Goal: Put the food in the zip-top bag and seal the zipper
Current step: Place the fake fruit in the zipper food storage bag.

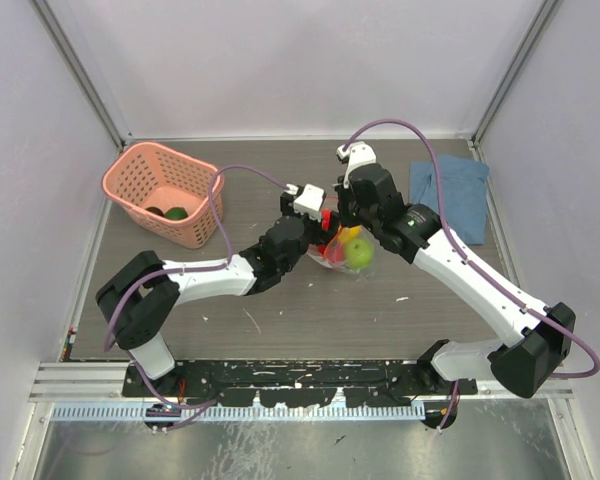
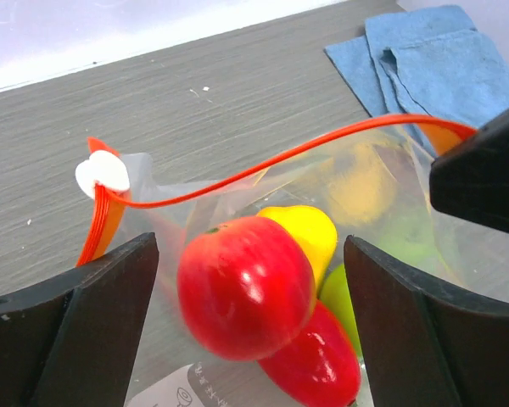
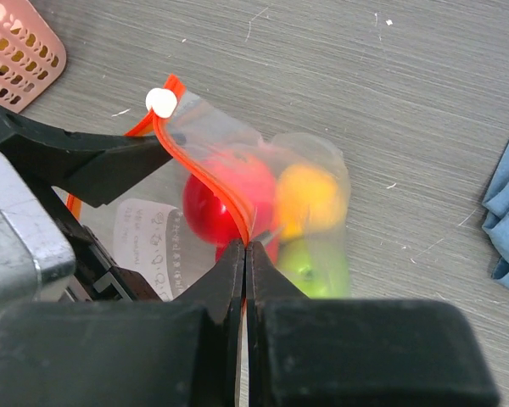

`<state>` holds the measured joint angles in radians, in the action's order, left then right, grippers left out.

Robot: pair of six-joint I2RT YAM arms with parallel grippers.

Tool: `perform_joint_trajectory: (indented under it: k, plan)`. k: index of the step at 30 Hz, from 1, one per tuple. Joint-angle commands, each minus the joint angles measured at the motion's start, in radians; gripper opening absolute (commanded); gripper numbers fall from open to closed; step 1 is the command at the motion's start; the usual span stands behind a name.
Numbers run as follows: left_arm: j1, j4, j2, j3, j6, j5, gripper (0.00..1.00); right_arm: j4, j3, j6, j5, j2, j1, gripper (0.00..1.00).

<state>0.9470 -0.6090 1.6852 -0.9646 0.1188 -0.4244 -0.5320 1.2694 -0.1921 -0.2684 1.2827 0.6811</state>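
Bag (image 3: 310, 157), clear, lying mid-desk (image 1: 310, 320) with red, yellow, orange and green food (image 2: 246, 288) inside. The zipper (image 2: 263, 165) runs along the bag's upper edge. Its long axis goes from the white slider (image 3: 160, 102) at one end to the pinch point of the right tool (image 3: 246, 246) at the other. That tool's fingers are pressed together on the orange strip, lifting it clear of the fruit. The left tool (image 2: 250, 254) stands with its fingers apart, one on each side of the bag's body, gripping nothing. The slider sits just above and outside its left finger, so the left arm is much the nearer to it. Judged step: loading, with the right tool anchoring the strip while the open left tool is at the bag's mouth by the red food. The tracks are not yet joined. Outward: a pink basket (image 1: 130, 170) at far left holds a green piece; a blue cloth (image 1: 450, 195) lies at far right.
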Motion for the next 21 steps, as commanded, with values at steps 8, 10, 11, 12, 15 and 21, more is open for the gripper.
perform_joint_trajectory:
  k: [8, 10, 11, 12, 15, 21]
  plan:
    - [0.009, -0.068, -0.041, -0.021, -0.006, -0.002, 0.97, 0.057, 0.007, -0.018, 0.022, -0.034, 0.012, 0.00]
    - [0.010, -0.027, -0.082, -0.010, 0.020, 0.010, 0.97, 0.057, 0.007, -0.017, 0.020, -0.034, 0.011, 0.00]
    - [0.010, 0.005, -0.106, -0.005, 0.033, 0.019, 0.97, 0.057, 0.007, -0.017, 0.017, -0.033, 0.012, 0.00]
    - [0.010, 0.050, -0.130, -0.002, 0.048, 0.029, 0.97, 0.058, 0.007, -0.017, 0.016, -0.034, 0.012, 0.00]
    - [0.009, 0.145, -0.205, 0.011, 0.077, 0.078, 0.97, 0.059, 0.008, -0.018, 0.016, -0.031, 0.011, 0.00]
    - [0.009, 0.332, -0.307, 0.017, 0.133, 0.146, 0.97, 0.066, 0.010, -0.017, 0.017, -0.023, 0.011, 0.00]
